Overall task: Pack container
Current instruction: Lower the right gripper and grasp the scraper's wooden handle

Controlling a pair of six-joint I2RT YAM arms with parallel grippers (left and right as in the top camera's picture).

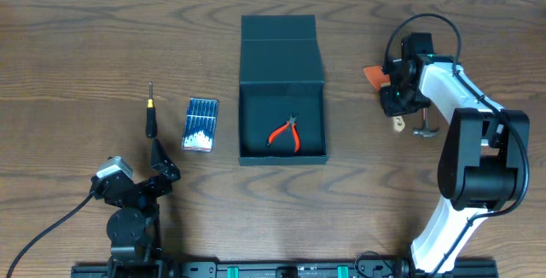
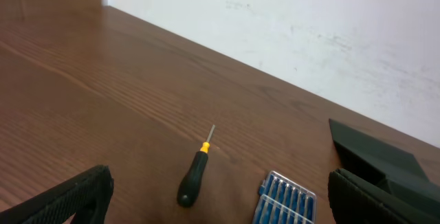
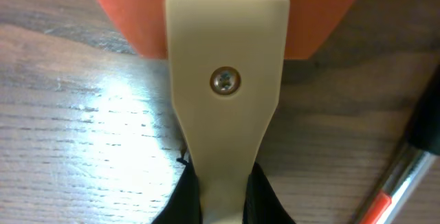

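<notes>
The dark teal container (image 1: 282, 159) stands open mid-table with its flap lid (image 1: 280, 48) folded back. Red-handled pliers (image 1: 286, 133) lie inside it. My right gripper (image 1: 399, 99) at the far right is shut on the cream handle of a scraper (image 3: 227, 80) with an orange blade (image 1: 374, 75), low over the table; its fingers (image 3: 223, 189) pinch the handle's narrow middle. My left gripper (image 1: 162, 165) is open and empty near the front left. The left wrist view (image 2: 220, 196) looks toward the table's far edge.
A black-handled screwdriver (image 1: 151, 116) (image 2: 194, 179) and a small blue case of bits (image 1: 200, 124) (image 2: 285, 200) lie left of the container. A slim metal tool (image 1: 424, 130) (image 3: 405, 169) lies just right of the scraper.
</notes>
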